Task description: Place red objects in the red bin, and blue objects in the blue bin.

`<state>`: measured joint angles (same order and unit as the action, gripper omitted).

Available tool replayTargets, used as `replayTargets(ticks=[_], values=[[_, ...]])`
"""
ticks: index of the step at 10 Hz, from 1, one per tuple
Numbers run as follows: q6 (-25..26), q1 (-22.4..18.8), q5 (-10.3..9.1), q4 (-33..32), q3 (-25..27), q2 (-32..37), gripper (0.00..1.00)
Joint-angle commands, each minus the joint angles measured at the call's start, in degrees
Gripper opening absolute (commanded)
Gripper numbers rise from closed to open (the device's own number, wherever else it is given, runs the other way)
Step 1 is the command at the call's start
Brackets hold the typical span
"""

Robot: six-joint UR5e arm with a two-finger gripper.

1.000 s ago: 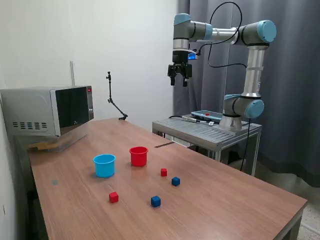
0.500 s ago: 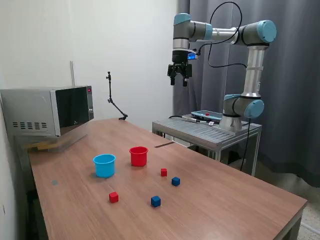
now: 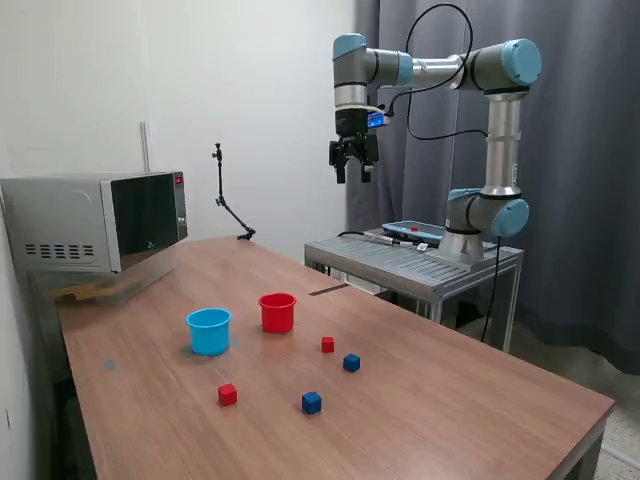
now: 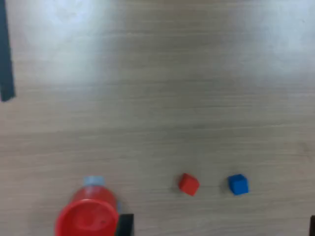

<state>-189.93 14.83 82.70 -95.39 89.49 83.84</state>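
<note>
Hand shifted left, high above table

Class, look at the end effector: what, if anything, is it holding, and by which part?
Nothing. The end effector hangs empty, high above the table.

Exterior view: we see even, soft indoor light, sharp focus, and faint short shadows under the cups on the table. Wrist view: we note overall blur, with broad pale glare patches across the upper part of the frame; red bin edges look smeared, lower left.
</note>
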Motion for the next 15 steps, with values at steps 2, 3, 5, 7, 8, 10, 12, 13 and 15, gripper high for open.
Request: replayTargets(ticks=[2,3,5,7,8,10,12,13,15], values=[[0.5,-4.8,-0.43,-0.2,-5.0,-5.6,1.0],[0.5,-4.9,-0.43,-0.1,-5.5,-5.9,1.0],[0.5,-6.3,-0.52,-0.1,-7.1,-7.7,1.0],[0.6,-9.5,-0.52,-1.8,-9.5,-11.7,1.0],[0.6,-10.9,-0.52,-2.7,-10.3,-13.4,1.0],[0.6,-11.0,-0.52,-3.1,-12.2,-15.0,1.0],[0.5,-11.5,0.0,-3.1,-11.6,-15.0,1.0],[0.5,-11.9,0.01,-3.1,-11.4,-15.0,1.0],[0.5,-12.1,0.18,-3.0,-12.0,-15.1,1.0]])
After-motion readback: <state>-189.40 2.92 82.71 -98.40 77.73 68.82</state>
